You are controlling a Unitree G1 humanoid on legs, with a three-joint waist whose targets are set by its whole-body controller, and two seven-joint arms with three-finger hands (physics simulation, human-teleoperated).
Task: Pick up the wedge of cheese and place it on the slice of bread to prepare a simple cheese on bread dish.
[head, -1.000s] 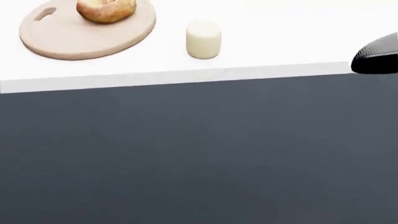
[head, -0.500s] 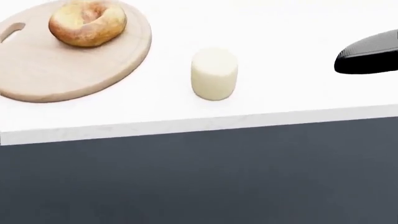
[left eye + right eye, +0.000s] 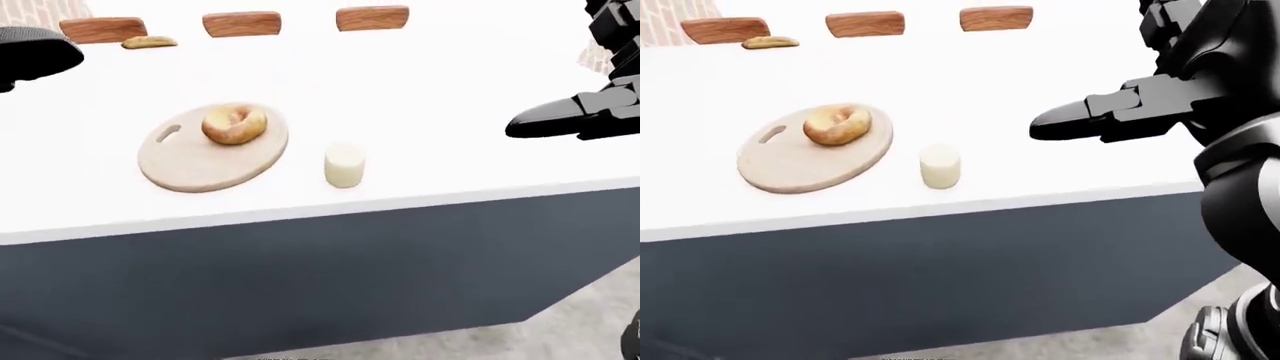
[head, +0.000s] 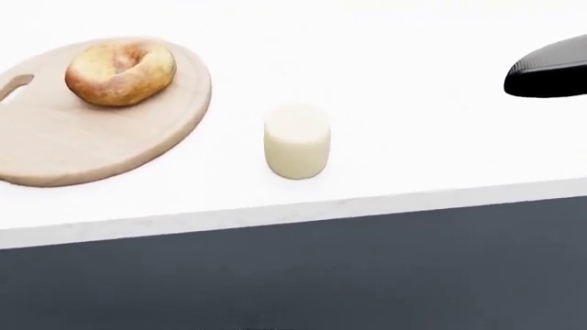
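Note:
The cheese (image 4: 296,141) is a pale, upright cylinder on the white counter, just right of a round wooden cutting board (image 4: 82,148). The bread (image 4: 120,72), a browned ring-shaped piece, lies on the board's upper part. My right hand (image 3: 1055,124) hovers above the counter to the right of the cheese, fingers stretched out and empty, well apart from it. In the head view only its black tip (image 4: 548,77) shows at the right edge. My left hand (image 3: 35,54) is a dark shape at the upper left of the left-eye view, far from the board.
The counter's edge (image 4: 275,213) runs across the head view just below the cheese, with a dark cabinet front (image 4: 321,275) under it. Three wooden pieces (image 3: 241,23) and a small yellowish item (image 3: 149,43) lie along the counter's top side.
The camera has moved: the board, bread and cheese have slid down the head view and grown larger, and the counter edge sits lower. The right hand stays at the right edge.

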